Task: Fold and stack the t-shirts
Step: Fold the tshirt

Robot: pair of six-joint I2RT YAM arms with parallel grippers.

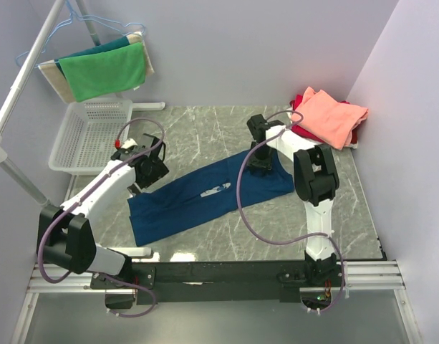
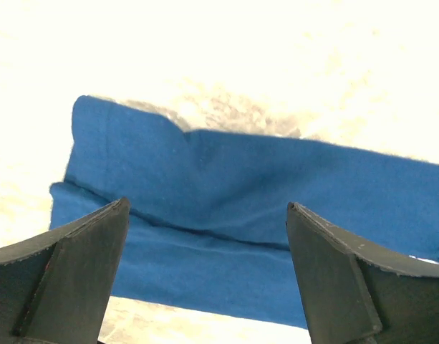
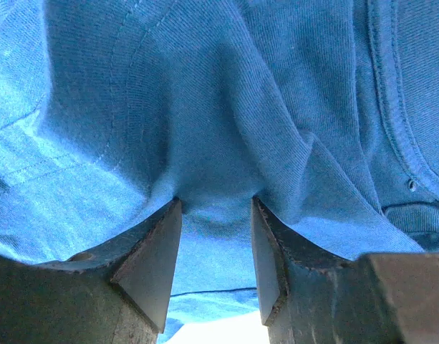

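Observation:
A dark navy-blue t-shirt [image 1: 205, 193] lies in a long folded strip across the marble table, with a small pale print [image 1: 215, 190] showing at its middle. My left gripper [image 1: 149, 172] hovers over the strip's left end. In the left wrist view it [image 2: 208, 204] stands wide open above the blue cloth [image 2: 240, 186] and touches nothing. My right gripper [image 1: 261, 166] is down on the strip's right end. Its jaws [image 3: 216, 201] stand apart, the tips pressed into puckered blue fabric [image 3: 205, 86]. A folded salmon-pink t-shirt [image 1: 330, 115] lies on a red one [image 1: 354, 136] at the back right.
A white mesh basket [image 1: 83, 136] stands at the back left on the table [image 1: 205, 129]. A green cloth [image 1: 104, 70] hangs from a hanger on the white rack pole [image 1: 26, 64] above it. Walls close in the right and back sides.

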